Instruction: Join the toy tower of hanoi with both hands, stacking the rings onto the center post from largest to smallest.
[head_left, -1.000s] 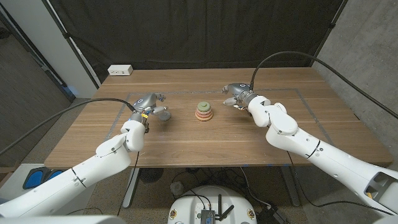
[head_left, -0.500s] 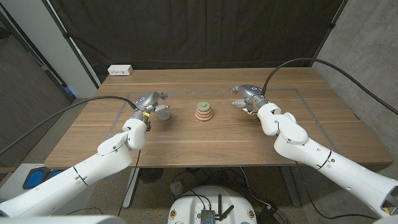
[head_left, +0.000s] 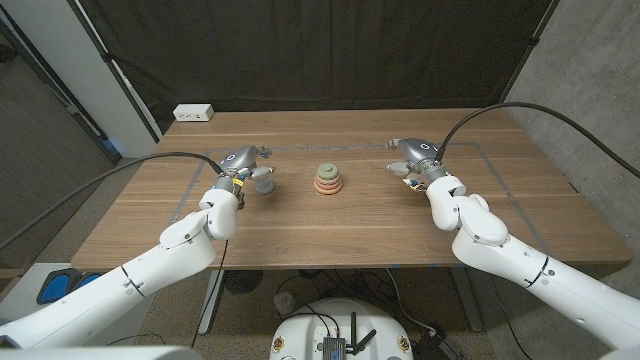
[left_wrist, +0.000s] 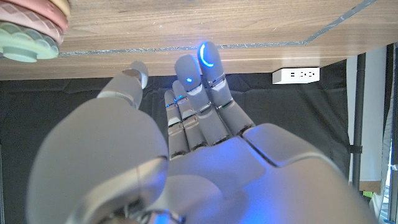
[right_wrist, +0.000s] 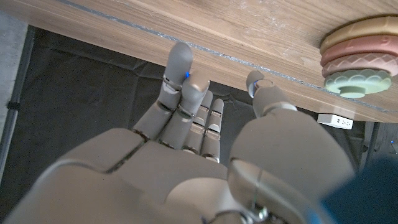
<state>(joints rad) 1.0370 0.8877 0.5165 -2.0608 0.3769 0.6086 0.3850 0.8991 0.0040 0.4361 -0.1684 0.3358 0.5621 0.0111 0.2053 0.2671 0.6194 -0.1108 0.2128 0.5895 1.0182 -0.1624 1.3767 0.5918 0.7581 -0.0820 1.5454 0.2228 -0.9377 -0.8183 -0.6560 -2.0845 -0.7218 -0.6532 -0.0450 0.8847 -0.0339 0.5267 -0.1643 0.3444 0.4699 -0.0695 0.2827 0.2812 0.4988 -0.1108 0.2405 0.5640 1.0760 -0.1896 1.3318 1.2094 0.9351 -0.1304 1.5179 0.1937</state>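
While the tower (head_left: 327, 179) stands at the middle of the table (head_left: 330, 235), both hands sit apart from it, one on each side, and neither touches it. Left hand (head_left: 247, 167) lies to the tower's left with fingers (left_wrist: 202, 93) extended and spread, holding nothing; right hand (head_left: 416, 160) lies further off on the other side, likewise empty, fingers (right_wrist: 180, 81) straight. Rings appear already stacked on the post: an orange one lowest, pink above it, and a pale green scalloped piece (right_wrist: 357, 84) on top, as the right wrist view shows; whether a smaller ring is missing cannot be told, and a loose grey piece is visible on the table. By this reading the stacking looks complete or nearly so. Chief risk from this state is disturbance, not omission: the left hand rests near the tower, and a sideways sweep of its thumb (left_wrist: 127, 84) or fingers could knock the stack, sliding the base across the smooth wood or tipping the light rings off the post. A second risk is a needless regrasp, since wide fingers closing on so small a stack would likely lift several rings together. Cables (head_left: 120, 175) trailing from both arms cross the table edge and could drag if an arm swings wide.
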